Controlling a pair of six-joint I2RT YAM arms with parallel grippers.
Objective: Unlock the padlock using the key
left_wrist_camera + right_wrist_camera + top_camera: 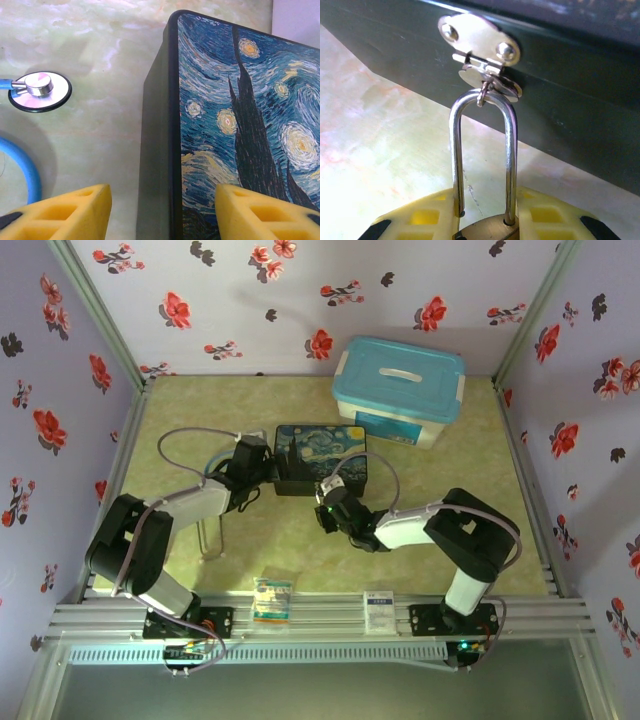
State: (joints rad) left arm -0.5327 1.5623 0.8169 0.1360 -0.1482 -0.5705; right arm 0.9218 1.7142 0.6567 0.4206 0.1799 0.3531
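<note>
The brass padlock [489, 231] is pinched between the yellow fingers of my right gripper [485, 225], which is shut on its body. Its silver shackle [510, 150] loops through the ring of the metal hasp [480, 45] on the dark starry-night box [320, 455]. The shackle's right leg enters the body; the left leg's tip hangs free just above it. My left gripper [162, 215] is open, its yellow fingers [65, 212] straddling the box's left edge [172, 150]. The key is hidden. From above, the left gripper [255, 465] and right gripper [328, 502] flank the box.
A stethoscope's round metal head [40, 91] and blue tube [27, 170] lie on the table left of the box. A blue-lidded plastic bin [400, 390] stands at the back right. Two small packets [272, 600] [379, 610] rest on the front rail.
</note>
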